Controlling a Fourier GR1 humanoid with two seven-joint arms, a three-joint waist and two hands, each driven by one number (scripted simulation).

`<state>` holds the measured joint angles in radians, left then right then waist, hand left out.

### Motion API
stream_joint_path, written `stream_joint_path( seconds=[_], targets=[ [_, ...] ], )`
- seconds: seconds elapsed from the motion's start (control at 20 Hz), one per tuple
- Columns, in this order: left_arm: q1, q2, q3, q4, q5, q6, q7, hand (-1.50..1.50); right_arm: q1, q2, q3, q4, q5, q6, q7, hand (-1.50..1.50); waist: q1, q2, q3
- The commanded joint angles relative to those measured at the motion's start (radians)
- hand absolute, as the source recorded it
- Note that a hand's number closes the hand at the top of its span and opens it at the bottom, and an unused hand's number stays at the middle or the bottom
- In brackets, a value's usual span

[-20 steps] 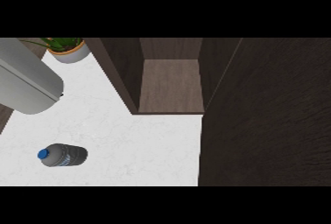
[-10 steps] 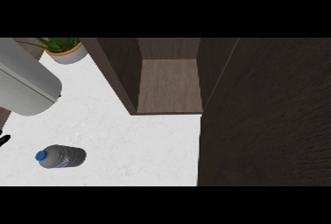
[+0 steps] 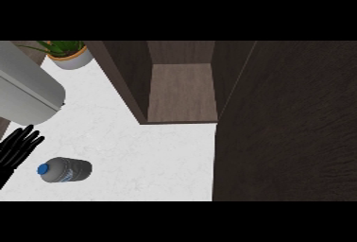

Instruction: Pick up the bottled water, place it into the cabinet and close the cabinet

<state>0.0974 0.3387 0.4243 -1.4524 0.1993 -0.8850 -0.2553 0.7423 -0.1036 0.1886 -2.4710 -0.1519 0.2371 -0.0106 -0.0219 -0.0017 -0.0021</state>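
Observation:
The bottled water (image 3: 64, 170) stands upright on the white counter (image 3: 153, 156) at the lower left, its blue cap pointing up. My left hand (image 3: 15, 147) comes in at the view's left edge, just left of and slightly above the bottle. It is open, with fingers straight and pointing up and right, and it does not touch the bottle. The cabinet (image 3: 182, 90) stands open at the top centre and shows a bare wooden shelf inside. My right hand does not show.
The cabinet's dark open door (image 3: 286, 123) fills the right side of the view. A potted plant (image 3: 70, 56) stands at the back left. A big grey rounded shape (image 3: 24, 90) covers the upper left, above the hand.
My left hand has come into view from the left edge and now reaches up beside the bottle. The bottle and cabinet have not moved.

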Motion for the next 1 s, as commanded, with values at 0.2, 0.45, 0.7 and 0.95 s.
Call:
stream_joint_path(
  seconds=[0.2,0.45,0.7,0.95],
  targets=[
    [-0.07,-0.024,-0.058,0.281,-0.24,0.041,-0.312,-1.5,0.095,-0.023,-0.017,-0.156,-0.04,0.023,0.007,-1.5,-0.004,0.003,-0.002],
    [-0.122,0.034,-0.068,0.447,-0.279,0.095,-0.446,-1.5,0.211,-0.046,-0.025,-0.166,-0.064,0.079,-0.061,-1.5,-0.012,0.001,-0.001],
    [-0.197,0.027,-0.135,0.608,-0.326,0.152,-0.535,-1.5,0.19,-0.027,0.007,-0.131,-0.022,0.068,-0.083,-1.5,-0.01,0.004,-0.002],
    [-0.23,0.025,-0.211,0.73,-0.336,0.101,-0.577,-1.5,0.186,-0.026,0.013,-0.087,-0.016,0.082,-0.128,-1.5,-0.019,0.007,-0.003]
  ],
)
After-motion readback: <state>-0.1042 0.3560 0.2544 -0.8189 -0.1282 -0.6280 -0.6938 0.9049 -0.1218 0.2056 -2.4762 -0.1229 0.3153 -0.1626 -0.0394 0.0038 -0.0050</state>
